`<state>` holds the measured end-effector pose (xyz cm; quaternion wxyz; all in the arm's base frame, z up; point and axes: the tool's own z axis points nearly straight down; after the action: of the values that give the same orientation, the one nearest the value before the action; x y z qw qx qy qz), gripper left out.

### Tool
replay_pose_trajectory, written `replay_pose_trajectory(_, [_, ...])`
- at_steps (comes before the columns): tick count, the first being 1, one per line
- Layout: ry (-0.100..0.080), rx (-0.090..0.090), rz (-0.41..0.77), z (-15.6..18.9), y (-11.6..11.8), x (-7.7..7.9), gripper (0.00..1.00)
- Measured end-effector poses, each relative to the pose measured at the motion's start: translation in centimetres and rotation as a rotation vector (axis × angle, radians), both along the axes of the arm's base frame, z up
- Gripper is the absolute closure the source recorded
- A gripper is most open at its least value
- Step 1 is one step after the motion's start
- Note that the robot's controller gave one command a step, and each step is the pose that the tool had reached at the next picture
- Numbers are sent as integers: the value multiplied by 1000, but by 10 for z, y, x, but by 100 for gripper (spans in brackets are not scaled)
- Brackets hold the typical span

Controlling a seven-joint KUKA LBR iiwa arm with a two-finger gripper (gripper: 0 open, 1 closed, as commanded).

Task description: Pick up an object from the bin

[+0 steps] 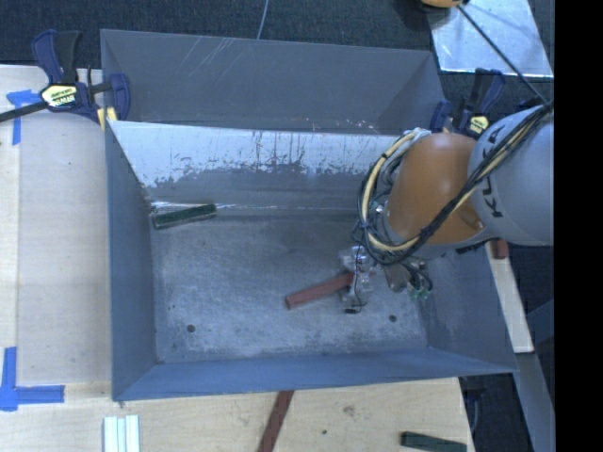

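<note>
A slim, flat reddish-brown stick (318, 292) lies slantwise on the floor of the grey bin (236, 281), right of centre. The gripper (355, 295) is at its right end; whether it is open or gripping cannot be told.

We log the grey metal bin (217, 281), its floor scuffed. Two things lie on it: a reddish-brown stick (316, 293) right of centre (at a slant) and a dark green stick (185, 216) in the back-left corner.

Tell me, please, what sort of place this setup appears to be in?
Probably a robotics lab's grasping test station: a cabled robot arm reaches into a grey metal bin holding a reddish-brown stick and a dark green stick.
</note>
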<state>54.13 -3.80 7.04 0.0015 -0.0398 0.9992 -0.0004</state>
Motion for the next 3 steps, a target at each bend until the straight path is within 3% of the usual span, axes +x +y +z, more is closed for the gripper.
replay_pose_trajectory(1, [7, 1, -42, 51, -7, 5, 100])
replay_pose_trajectory(2, [-13, 0, -80, 67, -2, 21, 100])
replay_pose_trajectory(3, [0, 0, 88, 37, 4, 12, 100])
